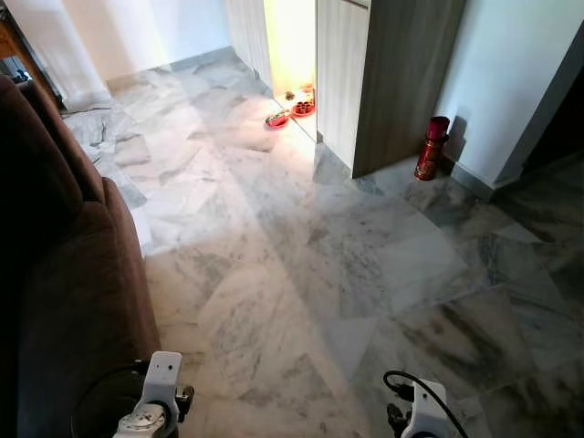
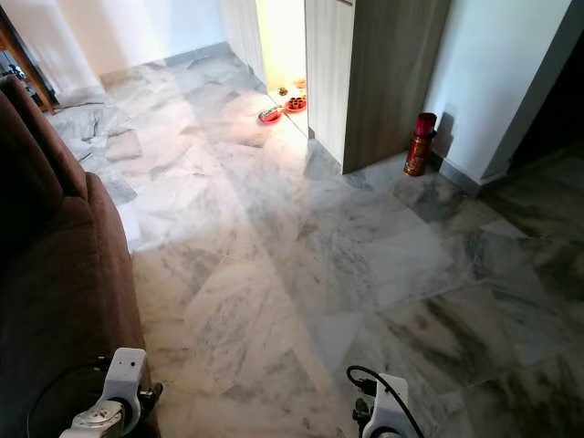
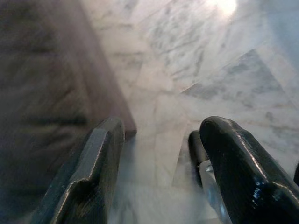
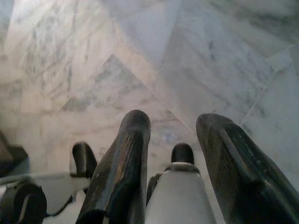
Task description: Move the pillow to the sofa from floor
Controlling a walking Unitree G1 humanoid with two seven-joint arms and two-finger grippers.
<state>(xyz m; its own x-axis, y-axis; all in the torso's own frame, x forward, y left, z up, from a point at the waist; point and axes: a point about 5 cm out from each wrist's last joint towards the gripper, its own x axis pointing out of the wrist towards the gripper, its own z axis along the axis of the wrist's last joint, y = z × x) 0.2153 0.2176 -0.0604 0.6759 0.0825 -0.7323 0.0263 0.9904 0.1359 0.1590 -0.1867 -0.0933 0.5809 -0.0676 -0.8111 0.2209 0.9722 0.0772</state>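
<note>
Nearest to camera: left gripper (image 3: pixel 163 126), hanging low beside the front corner of the sofa (image 1: pixel 64 274). Fingers spread wide apart, nothing held between them, bare floor seen through the gap. Right gripper (image 4: pixel 173 119) likewise low over open floor, fingers parted wide, gripping nothing. Both white wrist housings noted at the bottom edge of the head views, well apart from each other.

Largest item: grey-veined marble floor (image 1: pixel 301 246), sunlit toward the far end, shaded near the robot.

Next: brown fabric sofa along the robot's left, arm and back running away from the camera.

Then: tall wood-grain cabinet (image 1: pixel 392 73) standing at the far right, beside a brightly lit doorway (image 1: pixel 290 46).

White curtain (image 1: pixel 55 46) hanging at the far left.

Pillow: can't be told whether in view. Pale patch (image 1: pixel 91 123) at the far left, past the sofa's far end and just below the curtain, may or may not be one; outline blends with the marble, so edges uncertain.

Red canister (image 1: pixel 432 146) upright on the floor against the white wall, just right of the cabinet.

Smallest: two red dishes (image 1: pixel 276 119) on the floor at the doorway threshold, contents too small to tell.
</note>
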